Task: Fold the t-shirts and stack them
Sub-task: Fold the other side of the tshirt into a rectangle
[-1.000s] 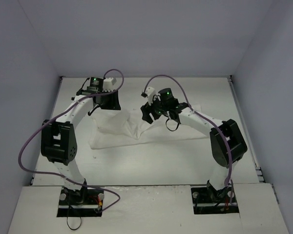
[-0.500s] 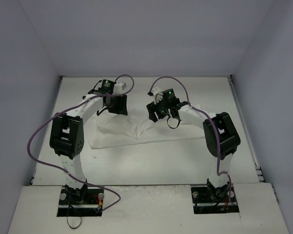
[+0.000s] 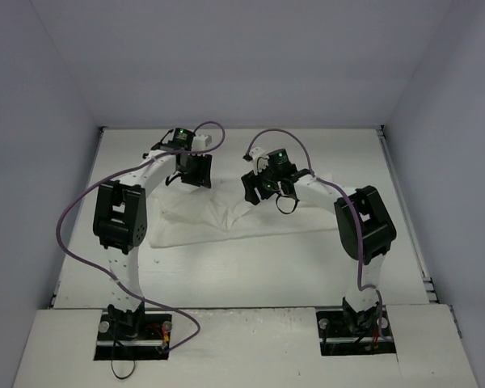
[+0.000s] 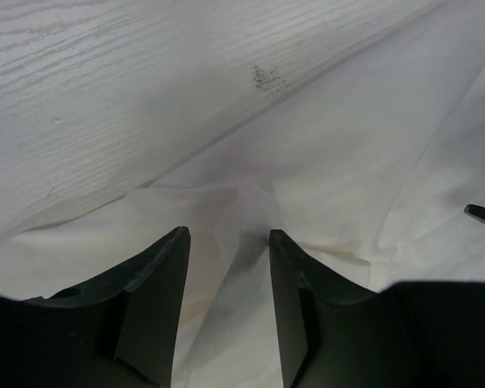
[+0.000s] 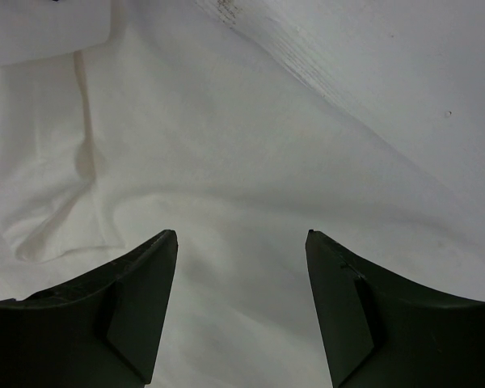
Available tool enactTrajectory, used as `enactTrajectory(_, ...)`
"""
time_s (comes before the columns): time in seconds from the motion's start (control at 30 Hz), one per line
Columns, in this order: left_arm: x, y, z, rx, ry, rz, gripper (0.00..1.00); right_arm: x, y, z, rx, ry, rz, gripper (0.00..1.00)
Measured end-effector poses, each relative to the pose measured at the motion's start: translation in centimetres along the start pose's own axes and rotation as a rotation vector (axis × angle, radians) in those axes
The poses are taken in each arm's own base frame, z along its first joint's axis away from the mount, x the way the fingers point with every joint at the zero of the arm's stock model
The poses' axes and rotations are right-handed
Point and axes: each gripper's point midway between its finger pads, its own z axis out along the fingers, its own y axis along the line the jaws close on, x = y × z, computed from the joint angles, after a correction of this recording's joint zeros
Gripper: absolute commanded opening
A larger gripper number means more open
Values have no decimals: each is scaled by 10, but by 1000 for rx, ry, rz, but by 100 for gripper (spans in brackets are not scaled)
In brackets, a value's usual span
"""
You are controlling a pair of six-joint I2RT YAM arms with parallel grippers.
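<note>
A white t-shirt [image 3: 218,226] lies crumpled on the white table [image 3: 307,271], stretched left to right between the two arms. My left gripper [image 3: 196,179] is at the shirt's far edge, left of centre. Its jaws are open, and in the left wrist view [image 4: 228,233] a raised fold of the shirt [image 4: 347,162] runs into the gap between them. My right gripper [image 3: 255,191] hovers over the shirt's middle far edge. In the right wrist view [image 5: 242,233] its jaws are wide open and empty above the cloth [image 5: 226,162].
Bare white table shows beyond the shirt's far edge [image 4: 105,81] [image 5: 388,65]. Grey walls enclose the table on three sides. Purple cables loop off both arms. A raised rail [image 3: 424,279] runs along the table's right edge.
My left gripper has moved right along the shirt's far edge, toward the middle. My right gripper has come down lower. Both stay open.
</note>
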Motion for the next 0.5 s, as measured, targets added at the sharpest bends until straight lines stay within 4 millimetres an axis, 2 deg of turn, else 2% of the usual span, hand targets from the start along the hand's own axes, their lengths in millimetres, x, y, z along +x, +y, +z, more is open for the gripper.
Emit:
enactTrajectory(0.1,5,-4,2,26,20,-3,23,0,1,0,-4,0,0,62)
enactTrajectory(0.13,6,-5,2,32,27,-4,14,0,1,0,-4,-1,0,62)
enactTrajectory(0.2,8,-7,2,46,36,-5,3,0,1,0,-5,-1,0,62)
enactTrajectory(0.23,9,-8,2,53,38,-4,0,0,1,0,-6,-1,0,62)
enactTrajectory(0.43,10,-13,-7,67,42,-1,0,-1,5,1,-22,-2,-6,57)
enactTrajectory(0.47,9,-14,-13,64,31,2,0,-1,7,1,-26,-2,-7,54)
enactTrajectory(0.5,7,-15,-21,58,14,8,0,-1,9,1,-32,-2,-9,45)
